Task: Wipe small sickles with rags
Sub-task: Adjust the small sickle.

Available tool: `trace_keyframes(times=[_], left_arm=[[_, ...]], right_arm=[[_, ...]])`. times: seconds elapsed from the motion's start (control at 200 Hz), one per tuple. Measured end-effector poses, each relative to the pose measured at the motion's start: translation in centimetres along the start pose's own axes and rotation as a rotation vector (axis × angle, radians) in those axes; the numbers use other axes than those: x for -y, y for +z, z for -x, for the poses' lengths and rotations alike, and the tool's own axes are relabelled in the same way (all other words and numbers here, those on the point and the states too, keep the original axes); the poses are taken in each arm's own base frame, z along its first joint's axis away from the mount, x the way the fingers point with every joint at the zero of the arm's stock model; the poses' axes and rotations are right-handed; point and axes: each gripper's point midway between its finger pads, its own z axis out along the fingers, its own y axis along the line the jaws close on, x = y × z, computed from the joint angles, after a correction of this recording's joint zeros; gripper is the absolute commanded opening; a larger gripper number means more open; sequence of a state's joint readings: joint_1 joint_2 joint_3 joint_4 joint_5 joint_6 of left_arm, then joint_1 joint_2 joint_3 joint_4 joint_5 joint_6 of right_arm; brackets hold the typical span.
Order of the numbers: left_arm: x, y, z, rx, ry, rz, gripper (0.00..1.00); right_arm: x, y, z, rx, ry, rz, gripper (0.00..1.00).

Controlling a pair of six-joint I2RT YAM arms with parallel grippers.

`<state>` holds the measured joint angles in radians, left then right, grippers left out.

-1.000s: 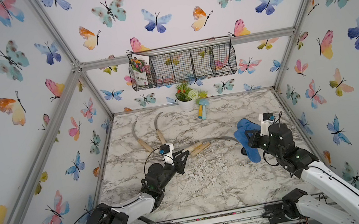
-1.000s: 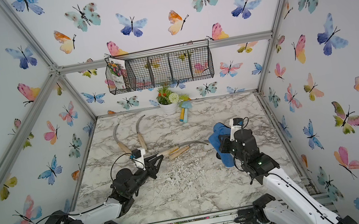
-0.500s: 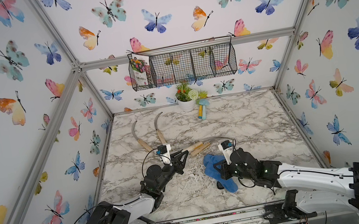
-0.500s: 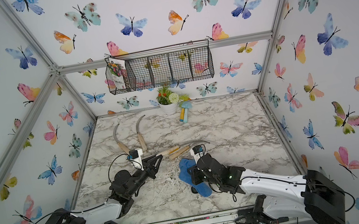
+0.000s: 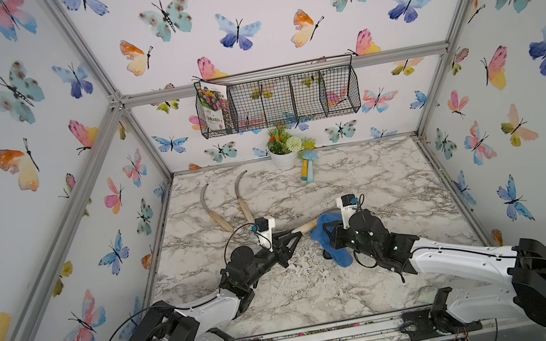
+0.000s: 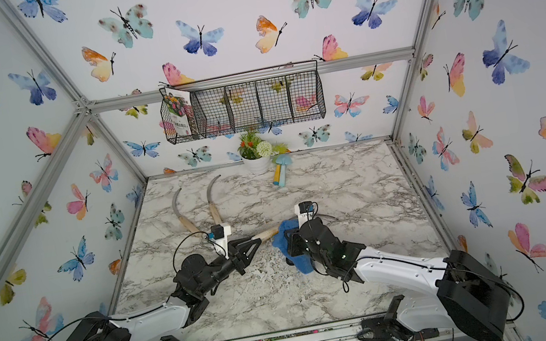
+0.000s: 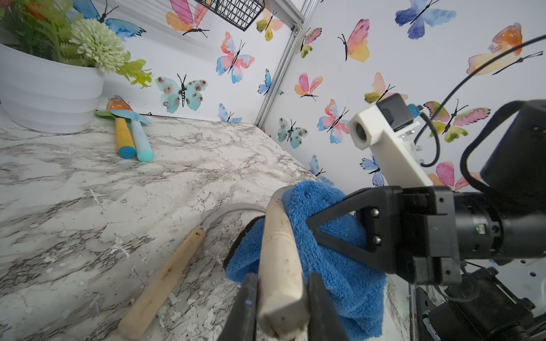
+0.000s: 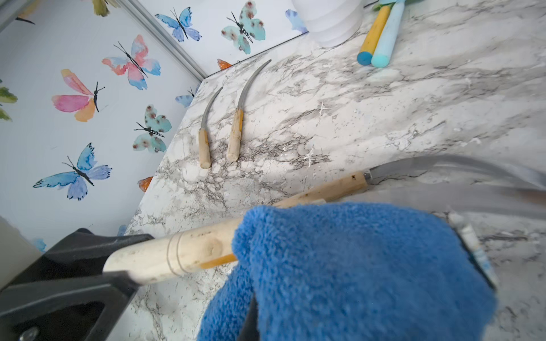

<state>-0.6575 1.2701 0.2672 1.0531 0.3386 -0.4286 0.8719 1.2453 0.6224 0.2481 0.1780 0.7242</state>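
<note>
White walls printed with watercolour butterflies meet silver aluminium framing. A black wire basket hangs above the back edge of the grey-veined marble-pattern bench.

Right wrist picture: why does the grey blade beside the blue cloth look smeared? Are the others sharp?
Right wrist view: blade blurred, likely too close or moving; far sickles crisp. Left wrist view: held handle sharp. Both top views: even light, no glare.
</note>
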Motion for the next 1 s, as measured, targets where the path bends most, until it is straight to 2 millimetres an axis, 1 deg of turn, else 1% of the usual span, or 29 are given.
trace_keyframes(times=[0.155, 0.32, 0.445, 0.546, 0.726, 0.866, 1.001], left_arm=[[0.4, 0.6, -0.6, -0.018, 0.008, 0.006, 0.00], [0.9, 1.7, -1.3, -0.044, 0.011, 0.006, 0.00], [1.0, 2.4, -2.3, -0.077, 0.005, 0.014, 0.00], [0.9, 2.8, -3.0, -0.106, -0.001, 0.022, 0.00], [0.4, 3.1, -4.1, -0.149, -0.013, 0.038, 0.00], [0.1, 3.3, -4.9, -0.184, -0.025, 0.047, 0.00], [0.1, 3.5, -5.3, -0.203, -0.031, 0.047, 0.00]], right_arm=[[-0.2, -0.1, 1.8, 0.028, -0.020, -0.010, 0.02], [-1.4, -0.4, 3.8, 0.064, -0.058, 0.005, 0.02], [-2.1, -0.4, 4.6, 0.076, -0.086, 0.023, 0.02], [-3.0, -0.2, 4.8, 0.068, -0.106, 0.051, 0.02], [-4.4, 0.3, 4.5, 0.042, -0.137, 0.119, 0.02], [-5.2, 0.8, 4.0, 0.016, -0.156, 0.160, 0.02], [-5.8, 0.8, 3.7, 0.009, -0.172, 0.184, 0.02]])
